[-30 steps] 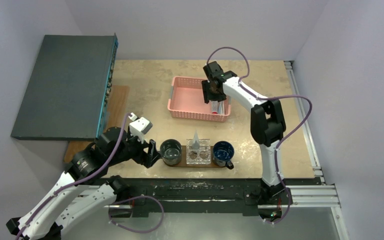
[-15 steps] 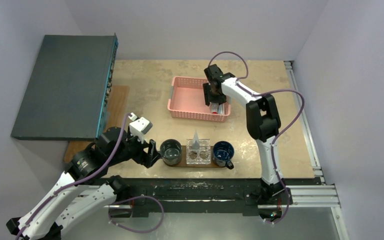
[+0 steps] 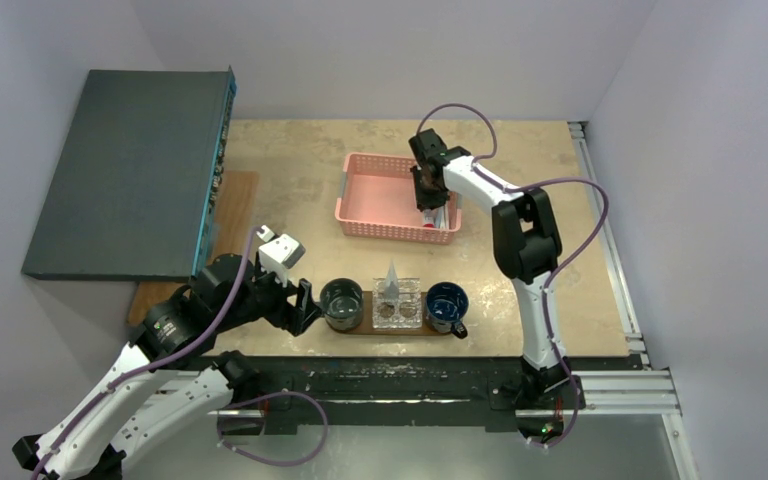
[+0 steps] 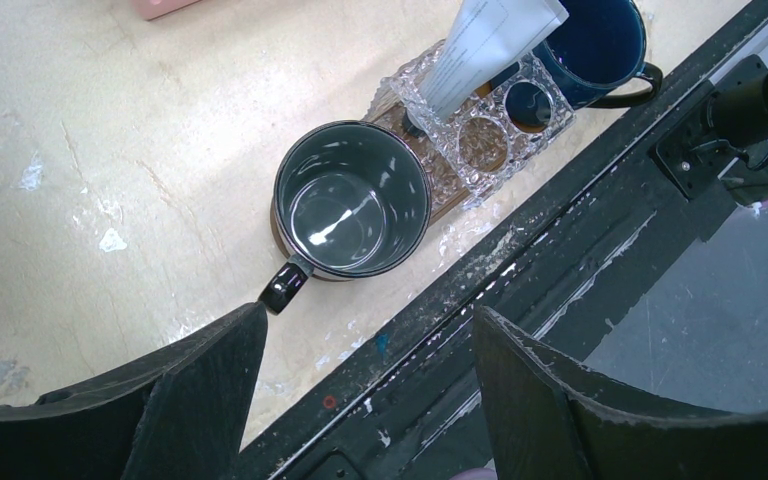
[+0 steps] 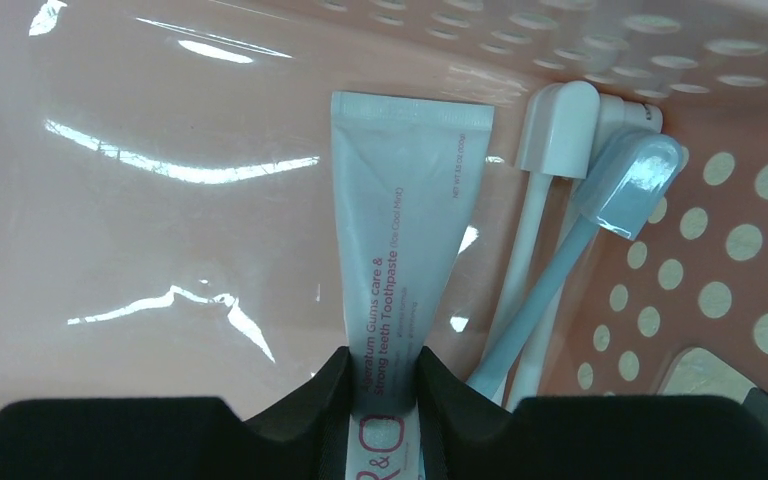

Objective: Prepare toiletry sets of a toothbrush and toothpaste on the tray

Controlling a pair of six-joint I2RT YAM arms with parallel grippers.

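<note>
Inside the pink basket (image 5: 700, 60), your right end effector (image 5: 383, 360) is pinching a toothpaste tube (image 5: 400, 230), your left end effector (image 4: 365, 320) is gaping, and the tray (image 3: 368, 320) is holding only one tube (image 3: 392, 280).

Beige table (image 3: 290, 180): pink basket (image 3: 395, 230) far side; brown tray (image 3: 368, 318) near edge.

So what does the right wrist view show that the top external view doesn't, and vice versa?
Right wrist only: print on the toothpaste tube, pinched between black fingers, with three toothbrushes beside it. Top external only: the left arm, the tray holding two mugs and a glass holder. Both: the pink basket with the right end effector inside.
</note>
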